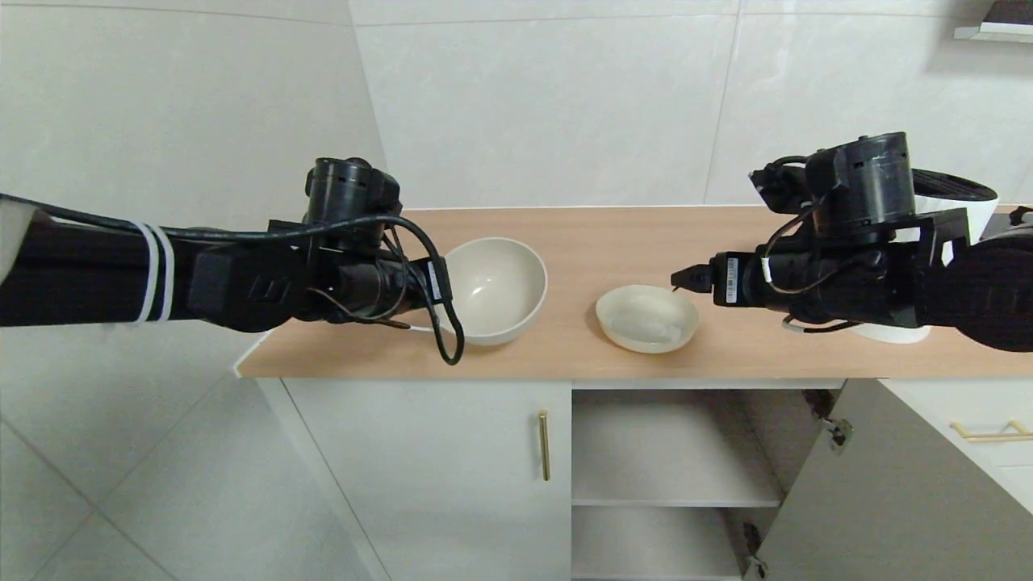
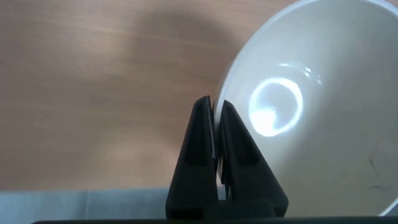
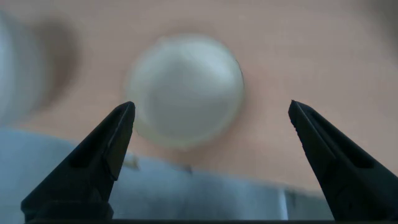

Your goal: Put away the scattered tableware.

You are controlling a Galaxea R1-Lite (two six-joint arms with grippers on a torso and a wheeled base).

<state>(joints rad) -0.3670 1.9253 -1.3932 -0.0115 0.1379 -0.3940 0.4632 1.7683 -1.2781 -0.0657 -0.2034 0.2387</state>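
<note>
As the head camera sees it: a deep white bowl (image 1: 500, 282) sits left on the wooden counter (image 1: 581, 234). A shallow dish (image 1: 647, 319) lies mid-counter near the front edge. The left gripper (image 1: 432, 294) is at the bowl's rim and the right gripper (image 1: 683, 278) is just beside the dish. An open cupboard (image 1: 662, 452) is below.
Left wrist: the left gripper (image 2: 214, 106) pinches the bowl (image 2: 311, 112) rim, one finger inside and one outside.
Right wrist: the right gripper (image 3: 211, 109) is spread wide above the dish (image 3: 186, 81), apart from it.
</note>
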